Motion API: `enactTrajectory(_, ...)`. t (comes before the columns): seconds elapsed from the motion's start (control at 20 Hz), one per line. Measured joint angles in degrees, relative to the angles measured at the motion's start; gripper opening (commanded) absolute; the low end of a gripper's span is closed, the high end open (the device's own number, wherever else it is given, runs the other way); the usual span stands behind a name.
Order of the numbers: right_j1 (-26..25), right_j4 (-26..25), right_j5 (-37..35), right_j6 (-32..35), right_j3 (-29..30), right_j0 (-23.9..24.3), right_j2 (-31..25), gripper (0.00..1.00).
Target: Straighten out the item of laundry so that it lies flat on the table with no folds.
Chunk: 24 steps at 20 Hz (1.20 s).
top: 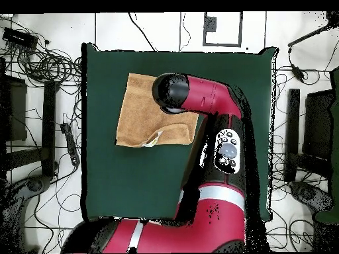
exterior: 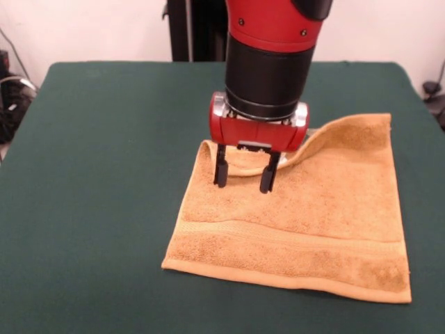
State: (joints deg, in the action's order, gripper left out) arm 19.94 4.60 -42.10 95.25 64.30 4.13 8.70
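Observation:
The golden-orange towel [exterior: 306,216] lies on the green table [exterior: 104,174], right of centre in the front view. Its near border band lies flat. Its far edge is folded over onto itself in a raised strip from the far left corner towards the far right. My gripper [exterior: 245,174] is open, pointing straight down over the left part of that fold, with its fingertips [exterior: 220,174] well above the cloth. In the overhead view the towel [top: 139,109] shows at the table's [top: 132,185] upper left, partly under the arm, and the gripper is hidden.
Green felt surrounds the towel on all sides, widest on the left in the front view. Cables and dark equipment [top: 40,66] lie on the floor around the table. A black post [exterior: 188,31] stands behind the far edge.

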Motion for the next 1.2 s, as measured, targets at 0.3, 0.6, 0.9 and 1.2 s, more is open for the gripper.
enactTrajectory(0.3, -2.73, 0.88, 0.0, 0.0, -1.98, -0.02, 0.12, 1.0)
enactTrajectory(0.6, -5.88, 1.75, 0.0, 0.06, -3.44, -0.15, 0.47, 1.0)
enactTrajectory(0.9, -8.98, 3.16, 0.01, 2.83, -3.51, -2.01, 2.98, 1.0)
enactTrajectory(1.2, -9.72, 4.33, 0.01, 8.99, -3.07, -4.05, 4.63, 1.0)
